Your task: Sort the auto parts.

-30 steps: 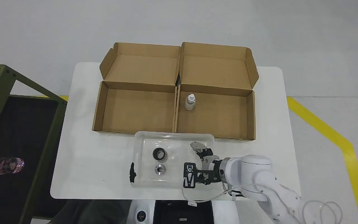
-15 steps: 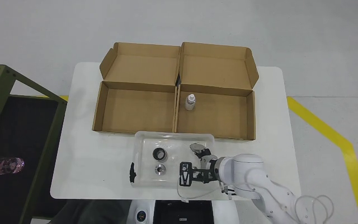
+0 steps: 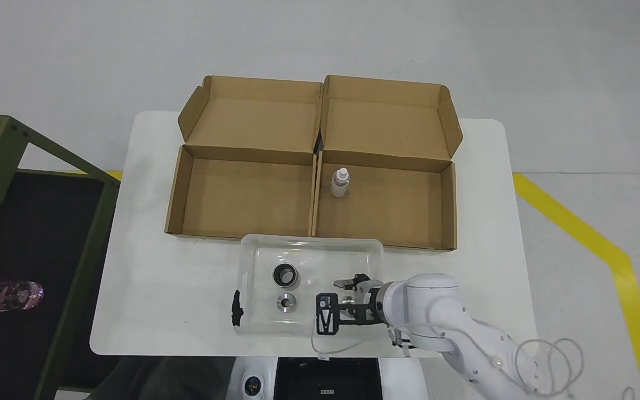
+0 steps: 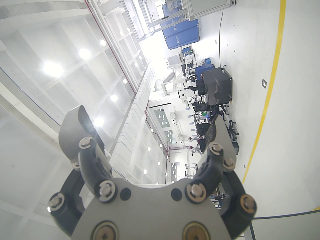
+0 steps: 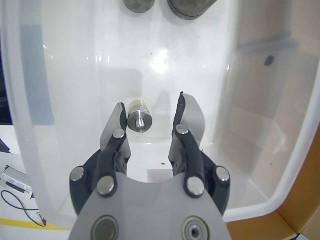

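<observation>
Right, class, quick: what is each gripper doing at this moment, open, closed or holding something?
Left gripper: open, empty.
Right gripper: open around a small part, not gripping it.

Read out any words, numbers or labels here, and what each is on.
None can be read.
Small white bottle in the brown cardboard box: any print too small.
Blue cabinets in the hall: white print too small.
Grey box beside the clear plastic tub: label blurred.
</observation>
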Robot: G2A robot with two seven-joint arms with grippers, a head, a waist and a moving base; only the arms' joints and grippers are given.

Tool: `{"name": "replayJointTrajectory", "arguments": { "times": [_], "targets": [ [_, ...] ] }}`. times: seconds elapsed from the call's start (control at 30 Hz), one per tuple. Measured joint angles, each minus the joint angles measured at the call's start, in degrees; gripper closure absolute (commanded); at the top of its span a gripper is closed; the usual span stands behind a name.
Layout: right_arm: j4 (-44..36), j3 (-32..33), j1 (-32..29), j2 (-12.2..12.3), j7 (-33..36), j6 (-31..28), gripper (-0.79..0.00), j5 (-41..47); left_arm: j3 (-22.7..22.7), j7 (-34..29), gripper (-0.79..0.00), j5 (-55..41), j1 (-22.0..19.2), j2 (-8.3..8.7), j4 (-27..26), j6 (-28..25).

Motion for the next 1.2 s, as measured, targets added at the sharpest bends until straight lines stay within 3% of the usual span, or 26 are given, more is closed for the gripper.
{"name": "replayJointTrajectory", "arguments": {
  "times": [0.13, 0.23, 0.27, 0.7, 0.9, 1.2],
  "targets": [
    [0.8, -1.4, 1.0, 0.3, 0.3, 0.3, -0.231, 0.5, 0.0, 0.0, -0.785, 0.0, 0.0, 0.00, 0.0, 0.0],
    [1.1, -2.2, 1.7, 0.5, 0.6, 0.6, -0.034, 1.0, 0.0, 0.0, -0.785, 0.0, 0.0, 0.00, 0.0, 0.0],
    [1.2, -2.4, 1.8, 0.6, 0.7, 0.7, 0.000, 1.1, 0.0, 0.0, -0.785, 0.0, 0.0, 0.00, 0.0, 0.0],
    [-1.8, -1.7, 2.9, 1.6, -2.8, -0.9, 0.000, 3.6, 0.0, 0.0, -0.785, 0.0, 0.0, 0.00, 0.0, 0.0],
    [-3.1, -0.7, 2.8, 2.0, -10.6, -3.7, 0.000, 0.2, 0.0, 0.0, -0.785, 0.0, 0.0, 0.00, 0.0, 0.0],
    [-3.3, 2.3, 1.6, 2.3, -27.2, -1.0, 0.000, -5.2, 0.0, 0.0, -0.785, 0.0, 0.0, 0.00, 0.0, 0.0]
  ]
}}
